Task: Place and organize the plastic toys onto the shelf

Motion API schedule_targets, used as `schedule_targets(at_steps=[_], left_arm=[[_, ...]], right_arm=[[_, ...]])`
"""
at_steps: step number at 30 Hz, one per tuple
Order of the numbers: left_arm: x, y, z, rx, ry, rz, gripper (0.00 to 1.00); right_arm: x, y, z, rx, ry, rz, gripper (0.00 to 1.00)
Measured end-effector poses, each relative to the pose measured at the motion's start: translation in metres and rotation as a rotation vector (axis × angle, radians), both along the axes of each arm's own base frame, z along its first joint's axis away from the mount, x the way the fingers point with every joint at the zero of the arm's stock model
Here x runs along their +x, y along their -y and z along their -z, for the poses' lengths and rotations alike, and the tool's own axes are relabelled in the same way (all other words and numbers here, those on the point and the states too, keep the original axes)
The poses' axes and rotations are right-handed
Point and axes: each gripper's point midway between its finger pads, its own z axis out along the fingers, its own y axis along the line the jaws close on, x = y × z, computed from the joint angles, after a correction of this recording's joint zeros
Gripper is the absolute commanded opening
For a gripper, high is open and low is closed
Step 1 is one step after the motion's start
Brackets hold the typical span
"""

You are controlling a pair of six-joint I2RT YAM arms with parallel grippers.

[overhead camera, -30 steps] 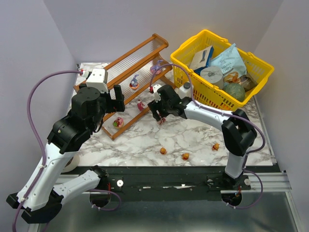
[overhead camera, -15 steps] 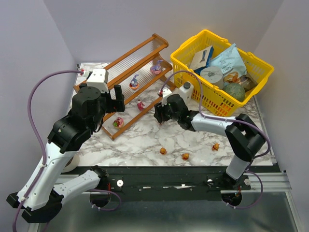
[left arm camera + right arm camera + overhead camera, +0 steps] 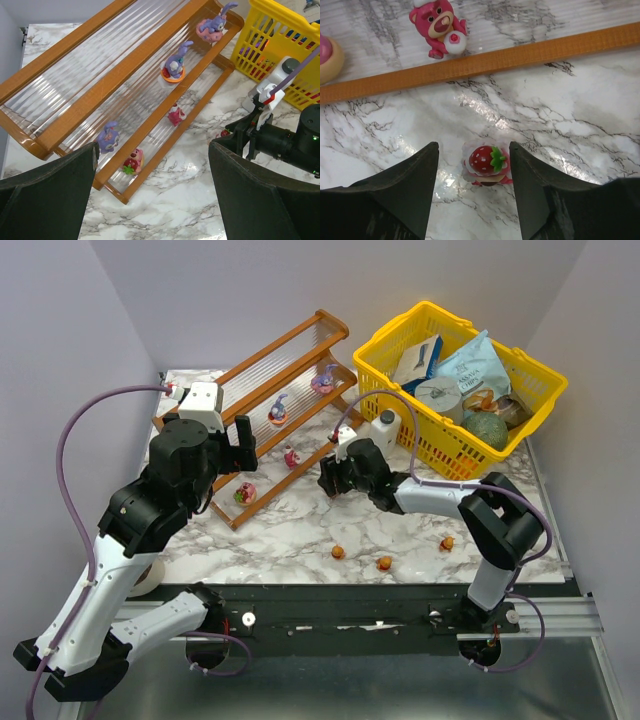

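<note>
1. A small red strawberry-topped plastic toy (image 3: 485, 162) stands on the marble tabletop (image 3: 580, 125), just beside the wooden-framed, clear-tiered shelf (image 3: 520, 52).
2. It is straddled by the spread right gripper (image 3: 472, 147) and not yet pinched.
3. The left gripper (image 3: 153, 147) is held wide apart and empty.
4. The toy sits nearer one finger, so it could be tipped or squeezed out on closing.
5. Since a second ago, the right arm has been lowered around the toy; the left is unmoved.

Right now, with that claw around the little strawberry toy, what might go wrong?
1. The strawberry toy sits off-centre between the fingers of the right gripper, so one finger may touch first and tip or flick it away.
2. The pink bear figurine stands just behind the front rail of the shelf; setting the strawberry toy down nearby could topple it.
</note>
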Motion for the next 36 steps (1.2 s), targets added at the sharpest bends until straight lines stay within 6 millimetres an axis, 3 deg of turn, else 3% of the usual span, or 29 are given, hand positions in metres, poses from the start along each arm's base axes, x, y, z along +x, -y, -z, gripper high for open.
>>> schedule_targets(at_steps=[14,21,24,31,36], left_arm=[[0.001,-0.001,0.001,0.003,-0.002,-0.009,0.99],[0.001,-0.001,0.001,0.004,-0.002,-0.010,0.99],[0.001,-0.002,0.001,0.003,-0.002,-0.010,0.99],[0.002,-0.002,0.001,0.003,-0.002,-0.010,0.99],[0.001,-0.002,-0.003,0.001,0.002,-0.010,0.99]], right_arm=[[-0.003,0.004,0.021,-0.032,-0.036,0.003,0.56],[0.004,0.002,0.020,-0.018,-0.041,0.023,0.29],[0.005,0.004,0.020,-0.021,-0.038,0.031,0.22],[0.011,0.007,0.017,-0.030,-0.027,0.056,0.19],[0.030,0.009,-0.002,-0.012,0.006,0.079,0.20]])
